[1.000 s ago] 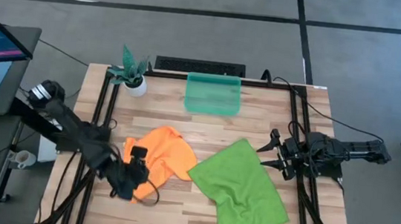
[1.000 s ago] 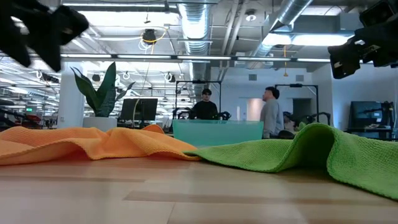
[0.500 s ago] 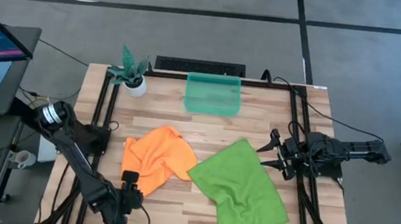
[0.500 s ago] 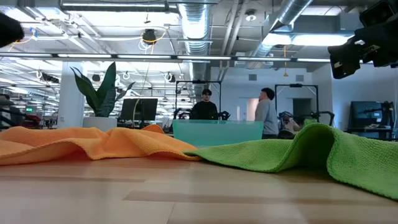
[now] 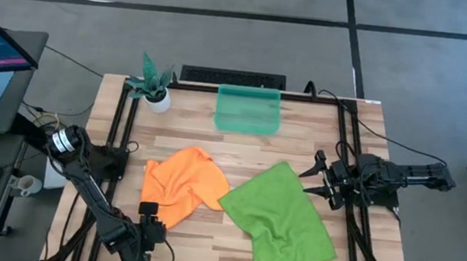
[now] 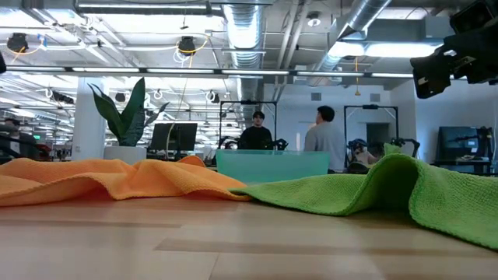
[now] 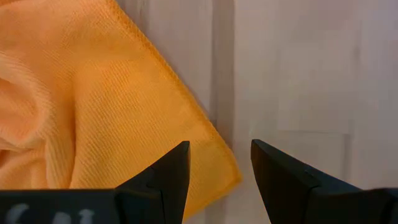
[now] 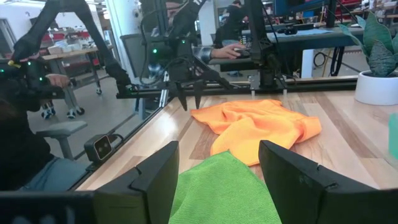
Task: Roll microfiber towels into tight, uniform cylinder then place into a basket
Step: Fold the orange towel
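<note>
Neither towel had been rolled. The orange towel (image 5: 182, 188) lay crumpled on the table (image 5: 240, 149), left of centre, and the larger green towel (image 5: 279, 222) lay beside it to the right, its near corner just meeting the orange one's edge. The basket (image 5: 248, 109) stood empty at the table's far edge, well apart from both cloths, with a potted plant (image 5: 153, 84) to its left.

The left hand (image 5: 148, 219) hung low at the near corner of the orange towel, fingers parted and holding nothing; in its wrist view that corner (image 7: 217, 165) sat on the wood right between the two fingers (image 7: 171, 174). The right hand (image 5: 311, 180) waited at the table's right edge, beside the green towel's far corner, its fingers spread wide and empty.

Both cloths looked light, soft and limp, draping into folds as the low view showed in the orange towel (image 6: 101, 180) and the green towel (image 6: 373, 190). They would probably bunch rather than slide, and offer no stiffness to push against. A corner or hem seemed the sensible place to pinch, since a single thin layer lies flat on the wood there. The orange towel would likely need spreading flat first; a roll begun on crumpled cloth would probably come out loose and uneven.
</note>
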Available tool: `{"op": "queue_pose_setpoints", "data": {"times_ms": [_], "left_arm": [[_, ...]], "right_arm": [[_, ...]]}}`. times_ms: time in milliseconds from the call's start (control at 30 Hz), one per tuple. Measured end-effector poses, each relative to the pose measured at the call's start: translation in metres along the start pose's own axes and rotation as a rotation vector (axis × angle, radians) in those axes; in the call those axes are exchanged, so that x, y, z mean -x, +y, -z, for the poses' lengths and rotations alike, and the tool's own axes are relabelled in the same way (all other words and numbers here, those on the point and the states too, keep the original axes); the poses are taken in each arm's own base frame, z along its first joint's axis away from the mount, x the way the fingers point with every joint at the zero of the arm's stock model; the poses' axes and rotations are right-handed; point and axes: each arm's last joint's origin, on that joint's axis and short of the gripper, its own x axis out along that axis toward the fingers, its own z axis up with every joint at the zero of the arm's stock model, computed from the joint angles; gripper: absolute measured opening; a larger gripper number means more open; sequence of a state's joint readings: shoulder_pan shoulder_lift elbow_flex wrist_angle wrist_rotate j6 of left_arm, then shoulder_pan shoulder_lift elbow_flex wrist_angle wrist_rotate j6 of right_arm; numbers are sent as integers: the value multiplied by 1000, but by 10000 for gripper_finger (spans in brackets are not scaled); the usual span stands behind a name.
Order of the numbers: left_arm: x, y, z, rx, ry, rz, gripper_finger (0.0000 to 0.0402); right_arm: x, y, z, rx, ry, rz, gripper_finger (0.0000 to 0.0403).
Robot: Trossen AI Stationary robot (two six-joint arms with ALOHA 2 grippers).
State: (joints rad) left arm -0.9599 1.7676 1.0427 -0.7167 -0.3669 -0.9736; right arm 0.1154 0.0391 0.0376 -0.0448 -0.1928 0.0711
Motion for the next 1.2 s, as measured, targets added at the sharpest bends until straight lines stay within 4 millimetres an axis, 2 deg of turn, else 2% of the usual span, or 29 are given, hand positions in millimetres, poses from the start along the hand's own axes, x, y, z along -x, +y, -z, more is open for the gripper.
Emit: {"op": "queue_pose_setpoints", "data": {"times_ms": [167,467,600,800,1033,1200], "left_arm": [[-16,-1,6,1,31,-76,162],[-22,0,10,62,50,-141,157],[-22,1,10,58,55,-153,118],[-23,2,14,21,38,-177,15],[-20,0,20,-10,18,-205,3],[-2,-3,21,0,77,-258,2]], "right_arm": [[0,0,0,0,0,0,244],[0,0,0,0,1,0,244],[0,0,0,0,0,0,244],[0,0,0,0,0,0,244],[0,0,0,0,1,0,244],[0,0,0,0,0,0,244]]}}
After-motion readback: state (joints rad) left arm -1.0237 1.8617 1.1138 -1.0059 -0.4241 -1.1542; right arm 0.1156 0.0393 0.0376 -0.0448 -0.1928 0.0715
